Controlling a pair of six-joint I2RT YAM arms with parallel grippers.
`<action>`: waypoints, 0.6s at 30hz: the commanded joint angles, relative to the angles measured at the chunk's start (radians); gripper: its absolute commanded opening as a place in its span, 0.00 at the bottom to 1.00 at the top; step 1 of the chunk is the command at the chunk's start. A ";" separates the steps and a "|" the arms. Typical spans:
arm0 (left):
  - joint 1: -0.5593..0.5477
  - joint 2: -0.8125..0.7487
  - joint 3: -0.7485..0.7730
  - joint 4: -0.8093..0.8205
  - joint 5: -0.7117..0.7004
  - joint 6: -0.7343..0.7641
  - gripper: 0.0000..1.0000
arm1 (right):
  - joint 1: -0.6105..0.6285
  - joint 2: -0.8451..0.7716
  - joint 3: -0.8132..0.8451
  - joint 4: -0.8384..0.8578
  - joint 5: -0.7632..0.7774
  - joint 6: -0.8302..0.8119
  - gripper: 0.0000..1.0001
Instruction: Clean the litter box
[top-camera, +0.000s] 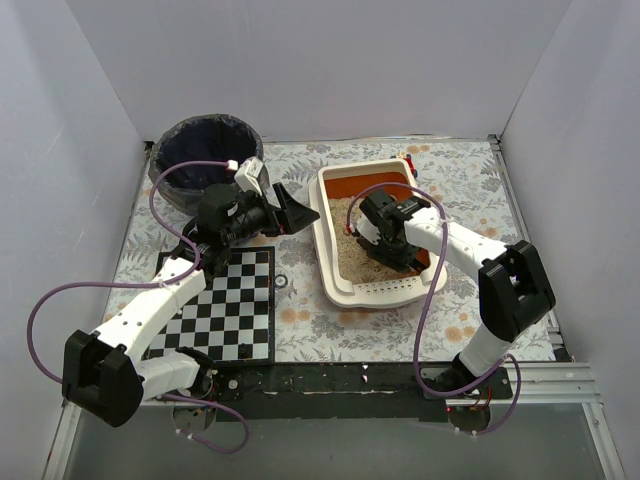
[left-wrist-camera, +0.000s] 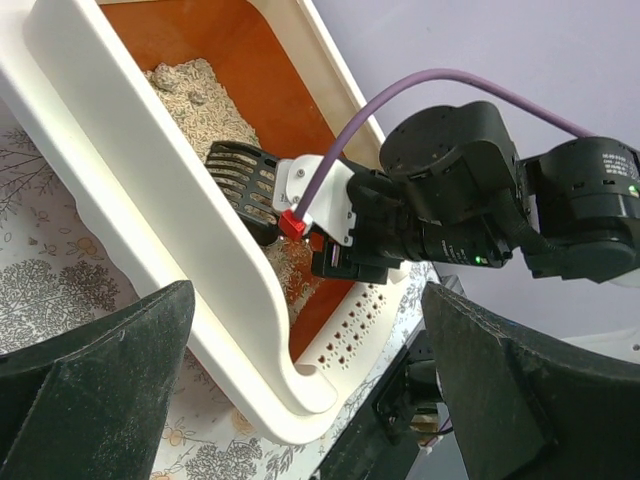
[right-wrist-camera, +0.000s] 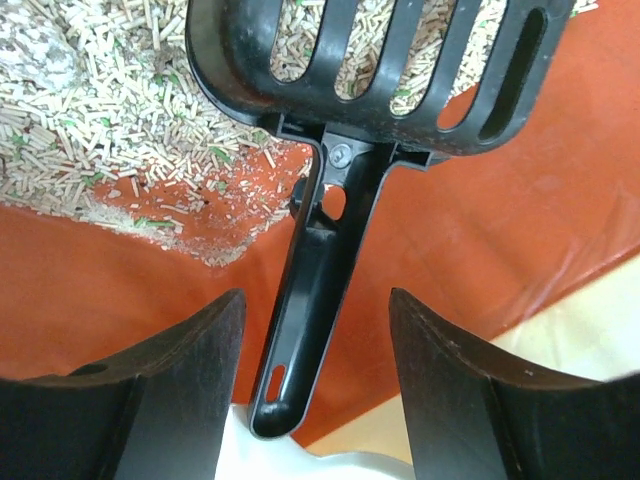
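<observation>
Straddles the scoop (right-wrist-camera: 365, 165) handle with the right pincer (right-wrist-camera: 315, 300) parted, thin gaps on both sides, low inside the litter box (top-camera: 325, 235), right of centre on the bench (top-camera: 470, 190). Holds the left pincer (top-camera: 300, 210) wide apart just beside the box's left rim.

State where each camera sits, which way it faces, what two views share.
Top external: overhead behind the robot, looking down at the table; left arm, right arm whole.
Left wrist: on the left gripper, looking sideways over the litter box at the right arm; own fingers.
Right wrist: on the right gripper, looking down at the scoop and litter; own fingers flank its handle.
Shared: both wrist views show the scoop.
</observation>
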 joint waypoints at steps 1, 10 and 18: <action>-0.005 -0.022 0.026 -0.013 -0.050 0.021 0.98 | -0.001 0.006 -0.029 0.055 0.023 -0.021 0.65; -0.005 -0.019 0.032 -0.015 -0.037 0.015 0.98 | -0.001 0.026 0.004 0.097 0.014 -0.022 0.36; -0.005 -0.016 0.023 -0.007 -0.041 -0.013 0.98 | 0.000 -0.014 0.038 0.147 -0.028 -0.016 0.24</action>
